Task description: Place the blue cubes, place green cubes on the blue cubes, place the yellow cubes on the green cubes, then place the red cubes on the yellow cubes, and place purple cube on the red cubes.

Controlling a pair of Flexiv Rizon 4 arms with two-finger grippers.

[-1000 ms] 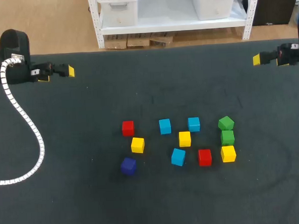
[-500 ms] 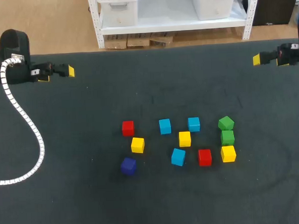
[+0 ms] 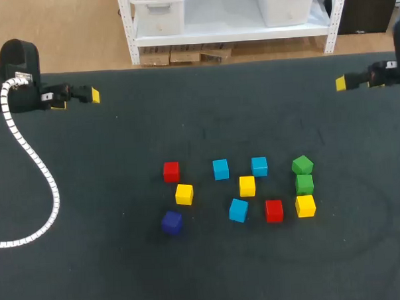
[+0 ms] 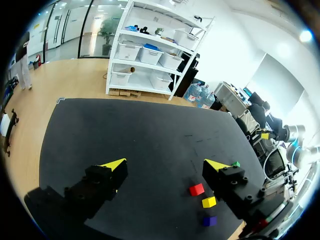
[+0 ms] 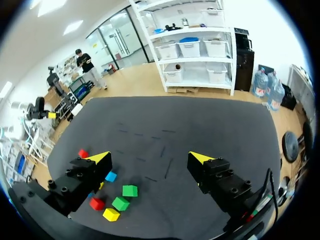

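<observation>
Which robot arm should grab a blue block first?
Probably the right. The right gripper is open and sits nearer a blue cube than the left gripper, which is open too but farther off.

Dark table [image 3: 112,273]. Eleven cubes sit singly near its middle, none stacked: three blue cubes [image 3: 220,169], two green cubes [image 3: 302,165] at the right end, three yellow cubes [image 3: 247,186], two red cubes [image 3: 171,171], and one purple cube [image 3: 171,222]. White hose [image 3: 34,164] lies along the left side.
</observation>
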